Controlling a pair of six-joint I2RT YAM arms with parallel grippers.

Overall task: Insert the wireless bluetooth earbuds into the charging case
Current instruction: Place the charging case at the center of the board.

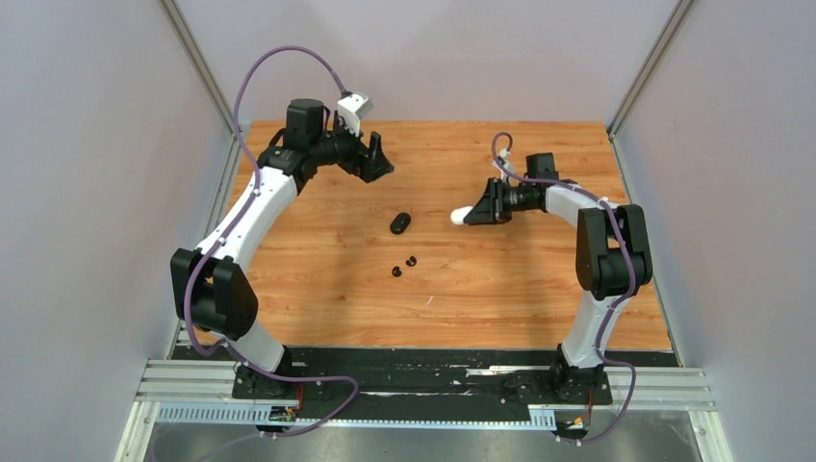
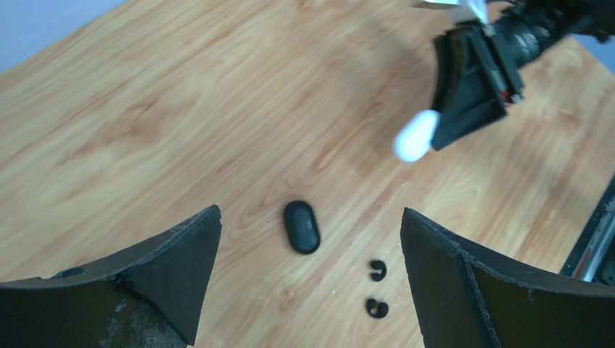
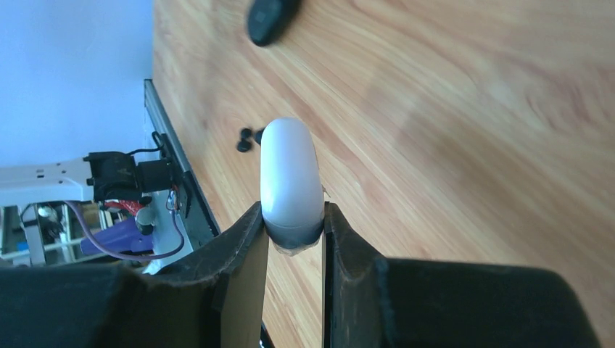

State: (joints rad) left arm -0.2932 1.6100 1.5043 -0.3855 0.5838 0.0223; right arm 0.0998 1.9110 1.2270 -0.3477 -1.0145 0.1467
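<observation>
1. The right gripper clamps a white case by one end, with the case's long axis pointing toward the left arm.
2. The left gripper hangs with its jaws spread wide, holding nothing.
3. Two black earbuds lie on the table between the arms, just on the near side of the black case.
4. No white earbuds show, and the black ones are too small to tell which way they face.

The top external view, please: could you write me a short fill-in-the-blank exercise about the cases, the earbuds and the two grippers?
1. The right gripper holds the white case, while the black case lies on the ____.
2. Near the black case lie ____ black earbuds.
3. The left gripper is ____ and holds nothing.
Missing words: table; two; open.
</observation>
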